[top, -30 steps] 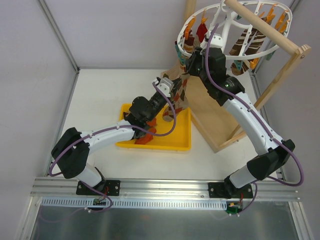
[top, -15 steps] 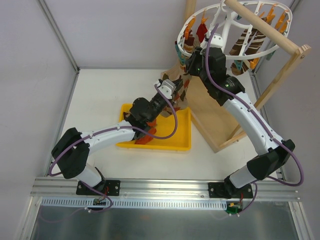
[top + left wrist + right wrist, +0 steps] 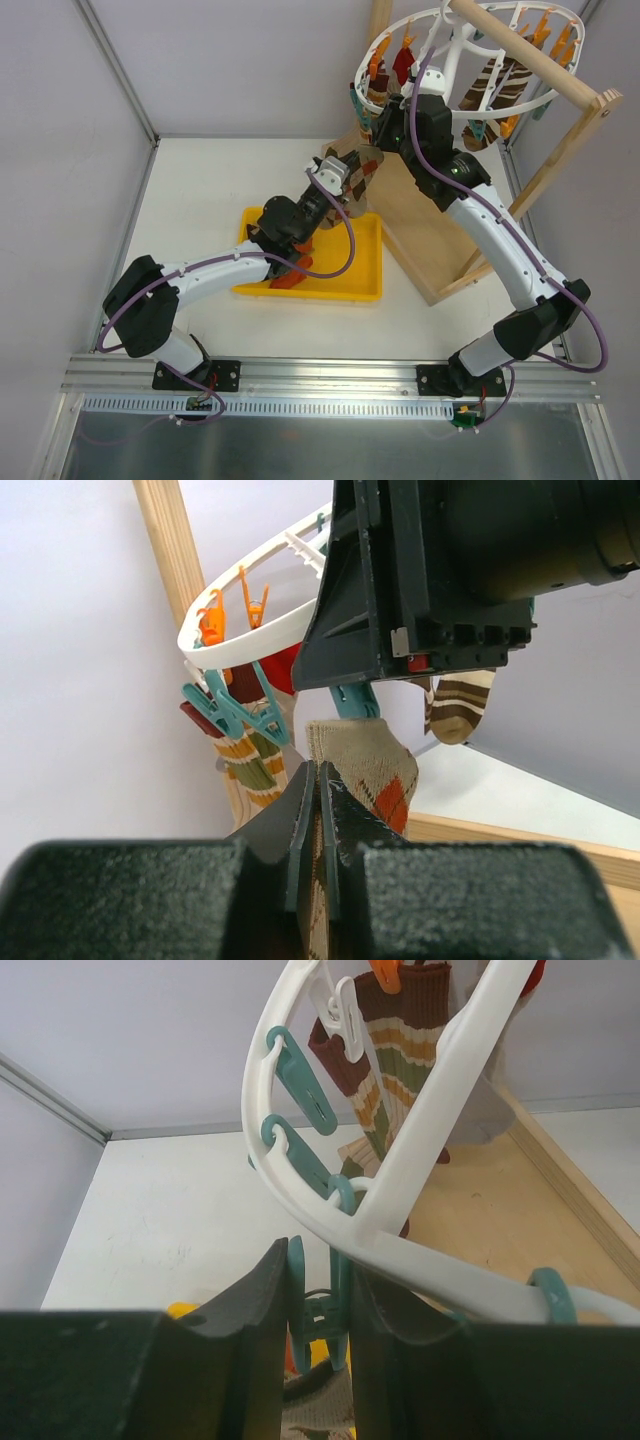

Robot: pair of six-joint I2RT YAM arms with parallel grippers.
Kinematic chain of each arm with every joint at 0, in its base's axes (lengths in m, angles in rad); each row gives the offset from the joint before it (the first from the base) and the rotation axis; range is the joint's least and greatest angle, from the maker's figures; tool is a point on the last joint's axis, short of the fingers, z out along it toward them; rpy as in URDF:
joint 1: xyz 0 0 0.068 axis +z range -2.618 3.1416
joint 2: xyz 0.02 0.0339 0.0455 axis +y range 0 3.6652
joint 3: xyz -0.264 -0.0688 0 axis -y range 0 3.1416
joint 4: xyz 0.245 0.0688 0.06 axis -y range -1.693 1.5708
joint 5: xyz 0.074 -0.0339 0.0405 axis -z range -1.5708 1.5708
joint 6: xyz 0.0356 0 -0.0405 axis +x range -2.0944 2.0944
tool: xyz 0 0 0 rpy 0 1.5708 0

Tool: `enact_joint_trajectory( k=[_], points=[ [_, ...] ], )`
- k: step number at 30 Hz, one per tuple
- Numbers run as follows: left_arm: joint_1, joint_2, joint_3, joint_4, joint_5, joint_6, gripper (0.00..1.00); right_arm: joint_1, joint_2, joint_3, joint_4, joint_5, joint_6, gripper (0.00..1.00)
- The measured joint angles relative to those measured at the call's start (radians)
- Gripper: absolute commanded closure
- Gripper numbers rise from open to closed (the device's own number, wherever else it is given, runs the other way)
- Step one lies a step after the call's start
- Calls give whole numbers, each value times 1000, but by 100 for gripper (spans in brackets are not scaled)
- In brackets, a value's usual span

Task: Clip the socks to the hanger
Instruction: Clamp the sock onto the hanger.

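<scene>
Between the left gripper's (image 3: 318, 785) black jaws is an argyle sock (image 3: 365, 765), beige with brown and orange diamonds. Above them, the white hanger (image 3: 250, 630) carries orange pegs (image 3: 210, 623) and a teal peg (image 3: 240, 715). The right gripper's (image 3: 315, 1260) dark jaws flank a teal clothespin (image 3: 320, 1312). Above it hangs a brown striped sock (image 3: 385, 1070), banded green, orange and cream.

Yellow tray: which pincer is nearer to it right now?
Left. The left pincer holds an argyle sock just beyond the far edge of the yellow tray. The right pincer is farther back and higher, shut on a teal clothespin at the hanger.
</scene>
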Motion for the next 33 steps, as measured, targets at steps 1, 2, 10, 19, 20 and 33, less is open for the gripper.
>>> enact_joint_trajectory(
  k=[1,2,10,19,20,33],
  points=[
    [0,0,-4,4,-4,0,100,0,0,3,-3,0,-2,99],
    [0,-3,-10,6,-8,-1,100,0,0,5,-6,-1,-3,99],
    [0,-25,-55,6,-31,-8,100,1,0,14,-19,-2,-14,99],
    [2,-35,-57,9,-32,-17,100,1,3,16,-21,-6,-18,99],
    [2,-35,-57,9,-31,-17,100,1,4,16,-21,-5,-18,99],
    [-6,-25,-48,16,-58,13,100,1,33,51,-42,0,-8,99]
  ],
)
